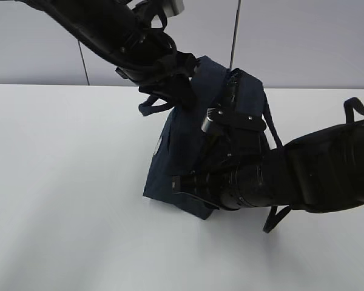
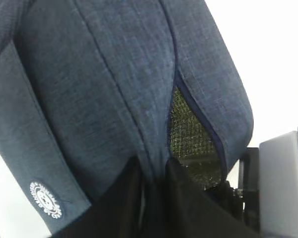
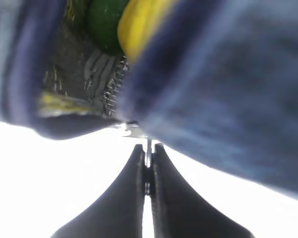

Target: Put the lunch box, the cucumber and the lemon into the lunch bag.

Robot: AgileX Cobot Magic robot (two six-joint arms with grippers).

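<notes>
Right wrist view — right tool (image 3: 148, 154) closed on silver zipper pull (image 3: 148, 148); lemon (image 3: 139, 25), cucumber (image 3: 105, 22) inside lunch bag (image 3: 228, 89); left tool (image 2: 151, 173) pinches bag fabric.

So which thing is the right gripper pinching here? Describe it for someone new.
Start at the dark navy lunch bag mid-table. At its open zipper edge, the right gripper is shut on the small silver zipper pull: the only shiny metal piece against the fabric.
</notes>
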